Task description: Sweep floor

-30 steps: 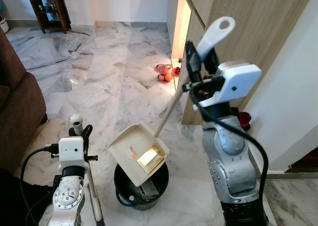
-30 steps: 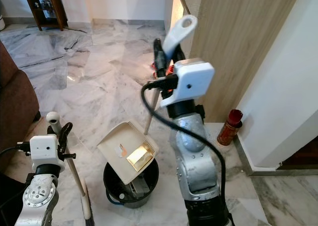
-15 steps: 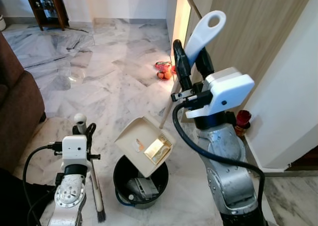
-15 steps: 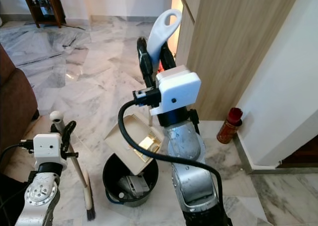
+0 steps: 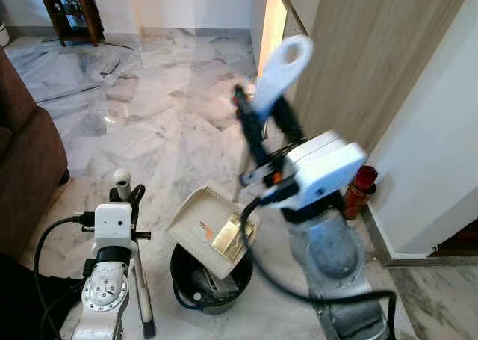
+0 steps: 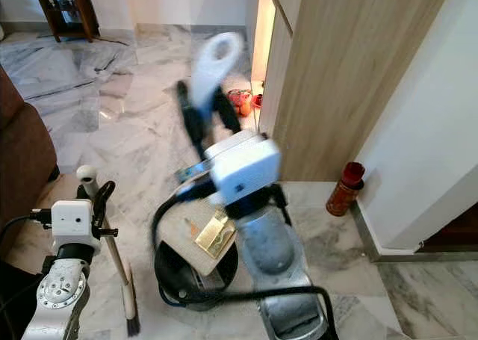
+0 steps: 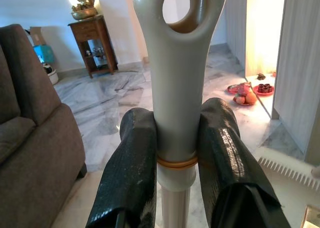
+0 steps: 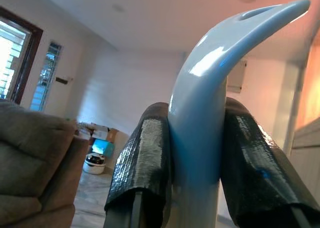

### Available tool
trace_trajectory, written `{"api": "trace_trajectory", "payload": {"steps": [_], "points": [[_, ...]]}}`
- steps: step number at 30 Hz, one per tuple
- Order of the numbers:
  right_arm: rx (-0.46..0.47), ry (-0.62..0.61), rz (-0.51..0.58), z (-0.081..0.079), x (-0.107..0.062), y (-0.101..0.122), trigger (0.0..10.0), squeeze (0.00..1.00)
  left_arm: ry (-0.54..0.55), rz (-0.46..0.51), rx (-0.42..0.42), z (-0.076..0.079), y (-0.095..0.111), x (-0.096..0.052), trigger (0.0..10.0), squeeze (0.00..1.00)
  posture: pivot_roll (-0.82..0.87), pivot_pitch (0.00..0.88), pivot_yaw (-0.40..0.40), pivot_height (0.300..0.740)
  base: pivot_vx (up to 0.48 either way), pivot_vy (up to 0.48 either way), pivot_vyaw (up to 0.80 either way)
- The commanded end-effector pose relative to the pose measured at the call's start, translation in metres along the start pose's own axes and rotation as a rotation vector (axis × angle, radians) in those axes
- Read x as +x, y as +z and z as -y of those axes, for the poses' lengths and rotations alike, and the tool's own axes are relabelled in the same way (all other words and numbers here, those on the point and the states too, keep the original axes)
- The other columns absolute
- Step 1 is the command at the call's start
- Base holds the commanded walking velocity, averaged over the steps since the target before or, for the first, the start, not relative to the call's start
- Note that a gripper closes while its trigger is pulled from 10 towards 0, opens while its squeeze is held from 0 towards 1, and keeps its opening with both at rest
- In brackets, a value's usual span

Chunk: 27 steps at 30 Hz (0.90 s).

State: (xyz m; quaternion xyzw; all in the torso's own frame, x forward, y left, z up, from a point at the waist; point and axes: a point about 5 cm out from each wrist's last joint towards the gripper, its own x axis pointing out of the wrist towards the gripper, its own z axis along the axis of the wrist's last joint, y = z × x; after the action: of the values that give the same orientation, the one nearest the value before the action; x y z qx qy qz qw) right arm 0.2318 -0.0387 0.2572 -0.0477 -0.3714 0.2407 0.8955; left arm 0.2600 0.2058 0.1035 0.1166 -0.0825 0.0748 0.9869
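right gripper (image 5: 263, 123): raised at mid-frame, motion-blurred; fingers (image 8: 142, 163) closed tight on the white looped grip of the dustpan handle (image 5: 280, 69), one finger on each side.
dustpan (image 5: 213, 229): cream, long-handled, tilted steeply with its mouth down over the bin; a yellow scrap and a small orange fleck lie on the pan face near the lower lip.
bin (image 5: 196, 280): small, black, round, on the marble floor (image 5: 164, 108) directly under the pan; pale debris visible inside.
left gripper (image 5: 125, 198): low, at the robot's left side; fingers (image 7: 135, 168) clamped around the pale grip of the broom (image 5: 140, 280), just above an orange band on the stick.
broom: held roughly upright, dark bristles touching the floor just beside the bin; looks parked rather than sweeping.
surroundings: brown sofa (image 5: 26, 161) at left, wood-panel wall (image 5: 373, 48) at right, red bottle (image 5: 360, 189) at the foot of that wall, a plate of reddish items (image 6: 240, 101) on the floor near the lit doorway, dark wood side table (image 5: 71, 7) at the far wall.
step in hand: judged as emptying the dustpan into the bin.
done so far: some litter already collected, going by the bin contents and the pan load.
left to do: yellow scrap not yet off the pan; more tilt or a shake probably needed. nearby floor looks free of loose litter, far areas too small to judge.
risk: scrap could slide past the bin rim, since the pan lip overhangs one edge.
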Motion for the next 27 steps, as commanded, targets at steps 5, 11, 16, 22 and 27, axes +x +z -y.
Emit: {"api": "trace_trajectory", "payload": {"steps": [5,11,16,22,27], "points": [[-0.061,0.036,0.129,-0.003,0.001,0.023,10.0,0.0,-0.006,0.059,0.009,0.001,0.01,0.005,10.0,0.0,0.13,0.086,-0.023,0.74,0.0,0.0,0.0],[-0.048,0.039,0.124,-0.005,0.001,0.023,10.0,0.0,-0.003,0.06,0.006,0.001,0.01,0.004,10.0,0.0,0.13,0.088,-0.026,0.74,0.0,0.0,0.0],[-0.083,0.081,0.13,-0.011,0.001,0.022,10.0,0.0,-0.005,0.06,0.004,0.002,0.01,0.005,10.0,0.0,0.13,0.087,-0.027,0.74,0.0,0.0,0.0],[-0.043,0.058,0.115,-0.009,0.001,0.021,10.0,0.0,-0.005,0.058,0.001,0.003,0.01,0.004,10.0,0.0,0.13,0.086,-0.03,0.74,0.0,0.0,0.0],[-0.047,0.026,0.095,-0.003,0.002,0.017,10.0,0.0,-0.003,0.058,0.0,0.003,0.01,0.004,10.0,0.0,0.13,0.085,-0.032,0.74,0.0,0.0,0.0]]}}
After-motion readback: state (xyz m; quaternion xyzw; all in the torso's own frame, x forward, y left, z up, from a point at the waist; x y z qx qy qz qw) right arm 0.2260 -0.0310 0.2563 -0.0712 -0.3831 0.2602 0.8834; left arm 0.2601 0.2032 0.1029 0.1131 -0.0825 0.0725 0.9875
